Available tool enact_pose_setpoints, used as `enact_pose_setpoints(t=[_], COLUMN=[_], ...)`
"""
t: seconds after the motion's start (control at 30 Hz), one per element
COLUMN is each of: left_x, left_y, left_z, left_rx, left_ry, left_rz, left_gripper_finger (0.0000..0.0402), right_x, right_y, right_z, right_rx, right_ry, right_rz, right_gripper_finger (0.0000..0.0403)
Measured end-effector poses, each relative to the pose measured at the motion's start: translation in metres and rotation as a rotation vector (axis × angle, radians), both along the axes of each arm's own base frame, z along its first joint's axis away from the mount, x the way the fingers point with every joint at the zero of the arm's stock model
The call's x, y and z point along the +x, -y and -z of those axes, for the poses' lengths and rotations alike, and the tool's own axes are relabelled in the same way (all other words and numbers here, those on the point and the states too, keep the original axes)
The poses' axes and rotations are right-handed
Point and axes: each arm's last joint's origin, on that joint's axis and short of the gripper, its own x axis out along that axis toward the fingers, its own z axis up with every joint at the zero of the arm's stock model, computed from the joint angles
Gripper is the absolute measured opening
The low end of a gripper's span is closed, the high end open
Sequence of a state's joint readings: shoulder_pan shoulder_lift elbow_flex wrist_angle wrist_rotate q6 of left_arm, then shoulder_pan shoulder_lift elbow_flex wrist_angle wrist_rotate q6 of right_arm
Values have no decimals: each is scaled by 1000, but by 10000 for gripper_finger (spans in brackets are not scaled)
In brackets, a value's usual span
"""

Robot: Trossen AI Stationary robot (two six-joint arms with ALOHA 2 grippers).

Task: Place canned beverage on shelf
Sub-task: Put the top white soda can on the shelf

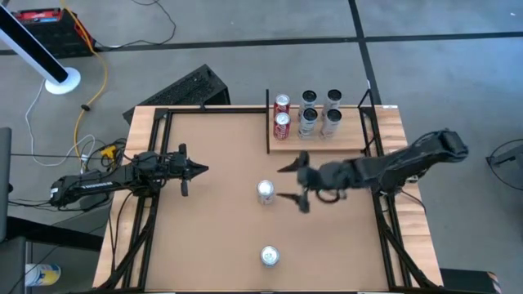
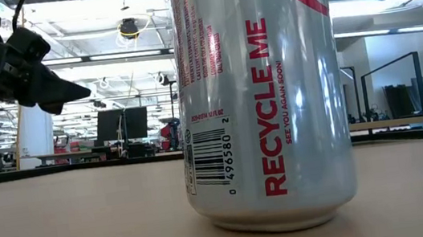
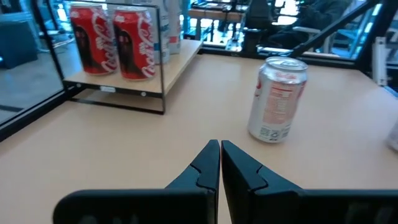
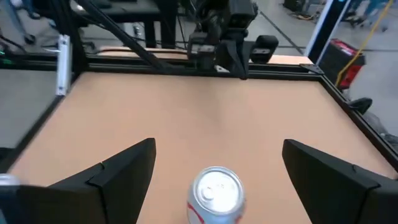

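While your right gripper [image 1: 292, 181] hangs over the middle of the tabletop [image 1: 221, 220] with its fingers spread wide, the silver can [image 1: 265, 192] stands upright just beside its tips, not yet between them in the high view; in the right wrist view you see that same can's top [image 4: 214, 186] low between the two dark fingers [image 4: 118, 171], with clear space on either side, so nothing is pinched; the can touches neither finger as far as you can tell. Your left gripper [image 1: 202, 170] waits well apart at the left side of the table, its fingers pressed together to a point, as the left wrist view [image 3: 220, 163] shows plainly; from there you look across at the silver can [image 3: 277, 99] standing on the bare board.

You will find the shelf [image 1: 319, 135] at the far edge of the table, right of centre, a pale wood-grain board with a thin black upright bar [image 1: 268, 121] along its left short edge; two red cans [image 1: 282, 114] stand on it next to that bar, one behind the other, and four silver cans [image 1: 320, 112] stand in a block to their right. A second silver can [image 1: 270, 256] stands alone near the front edge of the table; it fills the low view [image 2: 261, 96], upright, with red lettering down its side.
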State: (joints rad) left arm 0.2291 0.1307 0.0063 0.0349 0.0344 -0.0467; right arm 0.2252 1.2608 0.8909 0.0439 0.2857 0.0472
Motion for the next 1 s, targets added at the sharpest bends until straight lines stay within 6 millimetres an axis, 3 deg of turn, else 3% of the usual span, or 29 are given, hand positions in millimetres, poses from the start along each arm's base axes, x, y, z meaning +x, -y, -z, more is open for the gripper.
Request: enact_pose_setpoints(t=[0.17, 0.5, 0.8, 1.0], left_x=[0, 0, 0, 0], left_y=[0, 2, 2, 2], left_z=[0, -1, -1, -1], left_rx=[-27, -65, -57, -57], left_ry=[8, 23, 23, 22], left_rz=[13, 60, 60, 60], left_gripper_finger=[0, 0, 0, 0], right_x=[24, 55, 64, 65], right_y=[-11, 2, 0, 2], right_z=[25, 66, 88, 92], right_rx=[-18, 22, 54, 52], right_ry=[-10, -65, -128, -137], right_rz=[48, 80, 41, 56], right_gripper_finger=[373, 373, 373, 372])
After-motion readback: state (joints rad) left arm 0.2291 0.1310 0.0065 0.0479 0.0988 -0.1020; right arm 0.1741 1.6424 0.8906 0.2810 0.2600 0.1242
